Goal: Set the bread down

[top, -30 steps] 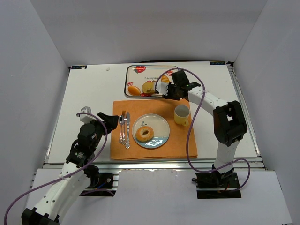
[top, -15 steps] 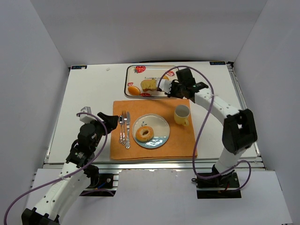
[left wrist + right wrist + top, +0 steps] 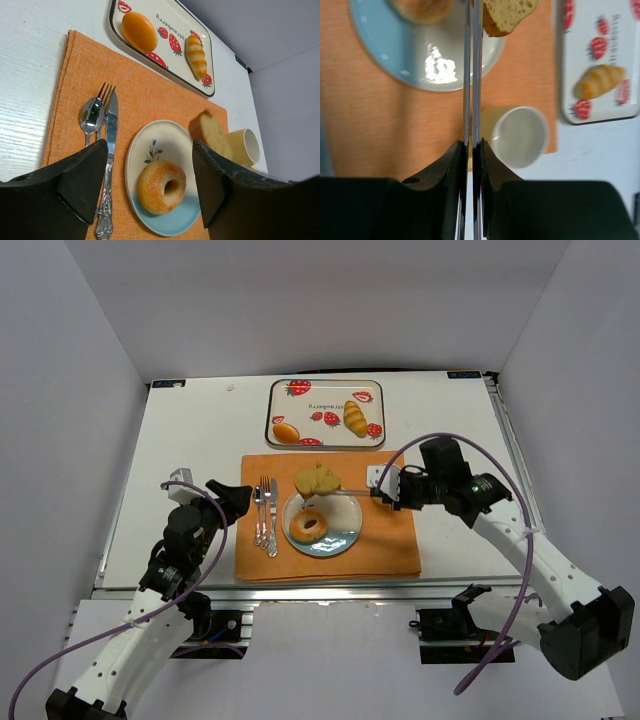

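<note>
The golden bagel (image 3: 308, 526) lies on a white and blue plate (image 3: 343, 533). My right gripper (image 3: 392, 490) is shut on metal tongs (image 3: 352, 491). The tongs pinch the brown bread slice (image 3: 318, 480) and hold it over the plate's far rim. In the right wrist view the tongs (image 3: 472, 75) run up from the gripper (image 3: 472, 150) to the slice (image 3: 507, 15), with the plate (image 3: 435, 65) beneath. My left gripper (image 3: 240, 498) is open and empty, left of the cutlery. Its wrist view shows the bagel (image 3: 161, 186), the plate (image 3: 155, 145) and the raised slice (image 3: 210, 132).
An orange placemat (image 3: 325, 560) carries the plate, a fork, spoon and knife (image 3: 265, 515) and a yellow cup (image 3: 517, 136) under my right gripper. A strawberry-print tray (image 3: 322, 412) at the back holds a round bun (image 3: 140, 31) and a croissant (image 3: 196, 56).
My right arm has pulled back from the tray, carrying the bread slice in the tongs toward the near side, to above the plate. The left arm has not moved.
</note>
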Tool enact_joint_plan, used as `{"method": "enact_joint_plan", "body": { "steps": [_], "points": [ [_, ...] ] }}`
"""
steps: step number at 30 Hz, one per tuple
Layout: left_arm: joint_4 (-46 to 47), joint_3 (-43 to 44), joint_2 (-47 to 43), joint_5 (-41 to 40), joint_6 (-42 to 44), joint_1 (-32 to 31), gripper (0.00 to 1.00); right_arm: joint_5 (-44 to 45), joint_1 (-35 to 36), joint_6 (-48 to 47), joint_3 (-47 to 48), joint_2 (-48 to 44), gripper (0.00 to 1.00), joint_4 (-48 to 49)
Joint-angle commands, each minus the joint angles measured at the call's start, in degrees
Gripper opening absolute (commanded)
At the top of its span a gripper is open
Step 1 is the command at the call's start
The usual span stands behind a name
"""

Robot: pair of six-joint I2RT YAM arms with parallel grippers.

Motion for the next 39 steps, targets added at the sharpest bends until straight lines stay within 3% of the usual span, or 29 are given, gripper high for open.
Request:
{"method": "enact_joint_plan", "body": {
  "steps": [1,12,21,39],
  "points": [
    [-0.4,0.2,-0.5,0.0,-0.4,0.2,0.77,-2.5,0.3,1.3,-2.7,-3.3,0.09,-3.8],
    [-0.3,0.2,-0.5,-0.1,-0.7,0.2,0.77,-1.4,0.3,2.8,-9.4,-5.7,0.28,-4.0],
    [-1.3,0.0,-2.2,-0.3,-1.1,0.2,0.77,-3.5,0.3,3.9,-7.1,-6.2,0.43,-5.7],
    [-0.8,0.4,-1.8,-0.1,-1.1,0.2,0.76,-6.2,0.3,8.2,1.4,-8.2,0.44,-8.0]
  ]
}}
